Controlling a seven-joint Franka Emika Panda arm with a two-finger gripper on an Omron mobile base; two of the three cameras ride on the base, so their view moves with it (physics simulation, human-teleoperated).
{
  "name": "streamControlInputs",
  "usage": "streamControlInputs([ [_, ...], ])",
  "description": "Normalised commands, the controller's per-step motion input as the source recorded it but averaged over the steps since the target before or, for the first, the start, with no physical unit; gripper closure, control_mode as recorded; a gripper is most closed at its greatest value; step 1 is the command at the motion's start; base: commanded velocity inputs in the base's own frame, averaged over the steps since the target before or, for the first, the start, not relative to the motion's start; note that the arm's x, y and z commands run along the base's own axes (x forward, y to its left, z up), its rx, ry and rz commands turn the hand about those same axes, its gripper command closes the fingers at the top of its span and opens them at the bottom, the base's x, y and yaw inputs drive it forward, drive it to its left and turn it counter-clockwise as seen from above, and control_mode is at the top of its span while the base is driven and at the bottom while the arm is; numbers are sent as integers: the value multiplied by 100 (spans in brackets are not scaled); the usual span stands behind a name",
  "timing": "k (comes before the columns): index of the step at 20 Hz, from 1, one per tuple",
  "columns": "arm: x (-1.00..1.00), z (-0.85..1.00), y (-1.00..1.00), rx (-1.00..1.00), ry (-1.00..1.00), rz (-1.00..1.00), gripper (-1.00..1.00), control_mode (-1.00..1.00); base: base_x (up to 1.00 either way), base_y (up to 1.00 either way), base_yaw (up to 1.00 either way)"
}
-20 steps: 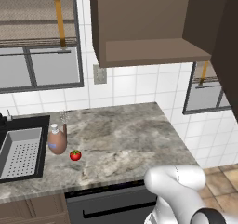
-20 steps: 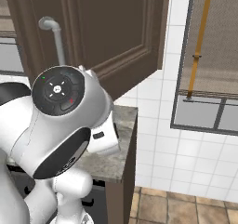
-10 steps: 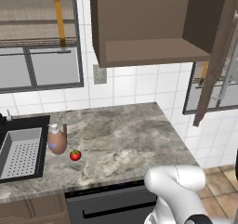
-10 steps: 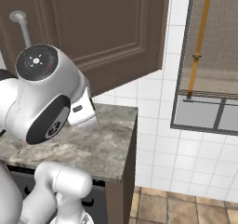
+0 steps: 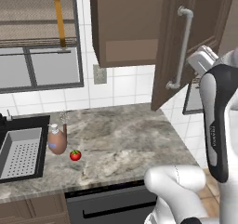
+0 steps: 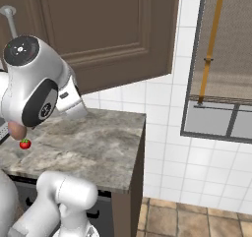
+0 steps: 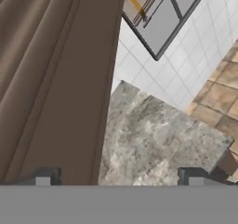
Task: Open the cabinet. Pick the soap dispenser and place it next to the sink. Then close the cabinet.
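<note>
Hand view showed your gripper (image 7: 116, 179) w/ jaws wide apart, empty, cabinet (image 7: 51, 79) door panel just to its left. Door hung partly open, handle (image 5: 182, 49) vertical. Soap dispenser (image 5: 56, 139) already stood on counter beside sink (image 5: 21, 153), w/ tomato (image 5: 75, 155) nearby.

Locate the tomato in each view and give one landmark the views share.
Left base view: tomato at lower left on the counter, just right of the soap dispenser.
Right base view: tomato at the left edge, below the arm's elbow.
Hand view: not in it.
Shared landmark: the marbled counter under the open cabinet door.
</note>
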Motion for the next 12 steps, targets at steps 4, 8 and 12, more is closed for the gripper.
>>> streamControlInputs([
  [4, 70, 0, 58, -2, 0, 0, -100, -100, 0, 0, 0],
  [8, 79, 0, 50, 0, 0, 0, -100, -100, 0, 0, 0],
  [12, 85, 0, 29, 0, 0, 0, -100, -100, 0, 0, 0],
])
